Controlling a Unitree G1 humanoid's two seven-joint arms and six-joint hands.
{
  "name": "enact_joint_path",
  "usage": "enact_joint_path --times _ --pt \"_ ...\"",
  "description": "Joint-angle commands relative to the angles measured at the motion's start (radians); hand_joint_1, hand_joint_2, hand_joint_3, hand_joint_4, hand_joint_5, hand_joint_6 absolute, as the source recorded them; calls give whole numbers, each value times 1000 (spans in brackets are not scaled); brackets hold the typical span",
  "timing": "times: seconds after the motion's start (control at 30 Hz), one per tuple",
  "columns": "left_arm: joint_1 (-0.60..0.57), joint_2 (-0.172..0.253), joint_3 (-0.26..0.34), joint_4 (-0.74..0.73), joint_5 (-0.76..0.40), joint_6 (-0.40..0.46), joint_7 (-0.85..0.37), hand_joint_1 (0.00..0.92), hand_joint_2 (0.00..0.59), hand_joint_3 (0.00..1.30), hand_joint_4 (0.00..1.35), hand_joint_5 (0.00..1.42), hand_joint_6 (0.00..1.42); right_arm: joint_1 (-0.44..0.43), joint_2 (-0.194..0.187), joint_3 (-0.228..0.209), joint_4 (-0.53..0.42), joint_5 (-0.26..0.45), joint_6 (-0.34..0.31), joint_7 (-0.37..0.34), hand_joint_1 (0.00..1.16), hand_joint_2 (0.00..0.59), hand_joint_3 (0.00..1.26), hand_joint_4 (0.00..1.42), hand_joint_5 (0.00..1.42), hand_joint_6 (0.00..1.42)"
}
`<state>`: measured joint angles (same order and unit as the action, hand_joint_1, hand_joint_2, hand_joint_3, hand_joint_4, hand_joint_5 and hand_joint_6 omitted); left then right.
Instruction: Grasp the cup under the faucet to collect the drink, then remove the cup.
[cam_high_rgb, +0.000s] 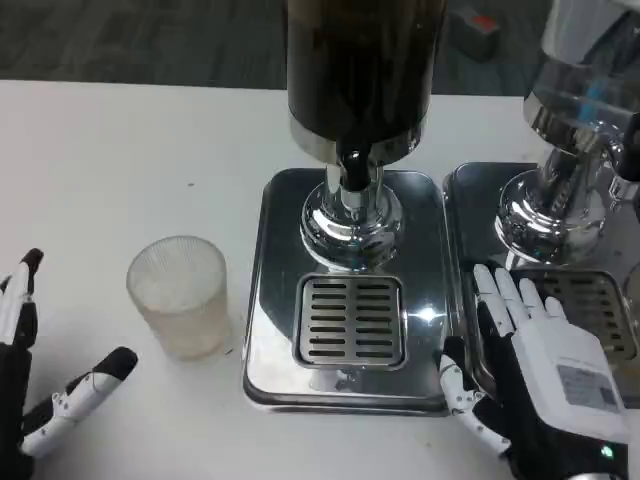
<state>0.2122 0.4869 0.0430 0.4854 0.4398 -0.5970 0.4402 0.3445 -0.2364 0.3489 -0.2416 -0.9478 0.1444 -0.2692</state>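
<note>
A ribbed, clear plastic cup (180, 294) stands upright on the white table, left of the dispenser's chrome base (275, 300). The dark drink tank (360, 65) rises above the black faucet (352, 165), which hangs over the slotted drip grate (350, 320). Nothing stands on the grate. My left hand (40, 385) lies at the bottom left with fingers spread, empty, a short way left of the cup. Over the base's right edge my right hand (535, 375) hovers, its fingers apart and holding nothing.
A second chrome dispenser (560, 190) with its own drip tray (600, 310) stands at the right, close behind my right hand. The table's far edge (140, 85) runs along the top, with dark floor beyond.
</note>
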Motion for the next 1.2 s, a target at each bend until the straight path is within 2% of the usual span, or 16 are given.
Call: enact_joint_path --times 0.03,0.37,0.73,0.87,1.2 --pt "-59 -3 -29 105 4 -54 -9 0 0 0 0 0 0 1 3 -10 -9 3 8 5 226 553 14 0 0 0" --pt "-200 -33 -86 261 -11 -66 -67 0 0 0 0 0 0 1 16 -9 -10 -1 16 12 225 553 14 0 0 0" --pt "-312 -63 -132 358 -4 -53 -77 2 0 0 0 0 0 -3 25 -10 -8 6 18 23 225 553 14 0 0 0" --pt "-368 -61 -140 432 -40 -80 -145 80 0 0 0 0 0 -4 31 -9 -6 5 21 22 225 553 14 0 0 0" --pt "-438 -71 -158 525 -59 -155 -195 132 0 0 0 86 20 -2 42 -6 -5 6 35 25 218 543 28 0 0 14"
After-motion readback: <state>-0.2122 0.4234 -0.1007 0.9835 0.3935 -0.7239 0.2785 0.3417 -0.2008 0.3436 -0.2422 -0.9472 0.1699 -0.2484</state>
